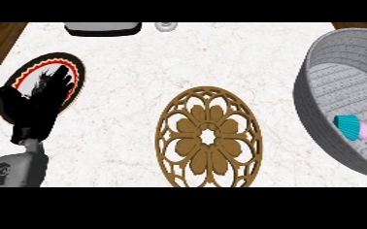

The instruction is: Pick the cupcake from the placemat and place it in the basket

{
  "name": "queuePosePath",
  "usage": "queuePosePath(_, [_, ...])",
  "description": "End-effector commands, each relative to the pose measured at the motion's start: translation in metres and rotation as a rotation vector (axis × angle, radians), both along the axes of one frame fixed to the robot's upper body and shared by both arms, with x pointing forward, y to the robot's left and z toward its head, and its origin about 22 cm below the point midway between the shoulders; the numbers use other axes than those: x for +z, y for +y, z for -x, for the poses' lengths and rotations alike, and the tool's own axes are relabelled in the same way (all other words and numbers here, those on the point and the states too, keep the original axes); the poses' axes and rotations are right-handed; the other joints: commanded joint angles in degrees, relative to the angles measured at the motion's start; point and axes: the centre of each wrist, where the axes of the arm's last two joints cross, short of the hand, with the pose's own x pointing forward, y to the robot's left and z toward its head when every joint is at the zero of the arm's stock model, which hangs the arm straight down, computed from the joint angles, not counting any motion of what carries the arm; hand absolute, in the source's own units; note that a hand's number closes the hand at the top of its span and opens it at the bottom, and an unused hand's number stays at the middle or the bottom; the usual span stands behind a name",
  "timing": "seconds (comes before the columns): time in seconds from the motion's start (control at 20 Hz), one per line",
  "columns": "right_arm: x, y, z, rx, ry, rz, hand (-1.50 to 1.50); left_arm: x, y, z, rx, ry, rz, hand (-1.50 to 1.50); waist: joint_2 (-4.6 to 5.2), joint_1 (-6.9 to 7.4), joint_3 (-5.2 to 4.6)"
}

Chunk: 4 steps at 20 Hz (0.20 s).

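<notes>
One broad white marbled counter (129,77) fills nearly the whole head view, with strips of brown wood at its upper corners. Next in size comes the grey woven basket (315,111), cut off by the right edge, its tall curved wall tilted toward the viewer and its ribbed inside open to sight. Inside it, low against the right edge, lies the cupcake (350,126), tipped on its side, its teal pleated wrapper pointing left and a bit of pink top just showing at the frame's border. At the counter's middle lies the placemat (208,137), a brown oval of openwork with a flower pattern at its centre, well apart from the basket and bare on top. At the left sits a round plate (63,73) with a black rim and a red zigzag band, partly covered by the left hand (43,99), whose black fingers are straight and spread over it, holding nothing, above a grey forearm. Smallest are a grey block (102,28) and a little round knob (165,26) at the top edge.
</notes>
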Motion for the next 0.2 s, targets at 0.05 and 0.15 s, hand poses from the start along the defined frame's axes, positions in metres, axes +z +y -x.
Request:
queuePosePath(0.05, [-0.004,-0.05,0.064,0.088,0.023,-0.027,-1.5,0.006,0.008,-0.002,0.02,0.0,-0.007,0.0,0.03,-0.25,0.05])
queuePosePath(0.15, [-0.002,-0.062,0.077,0.1,0.048,0.001,-1.5,-0.009,0.008,-0.001,-0.011,0.007,0.008,0.0,0.17,0.1,0.0])
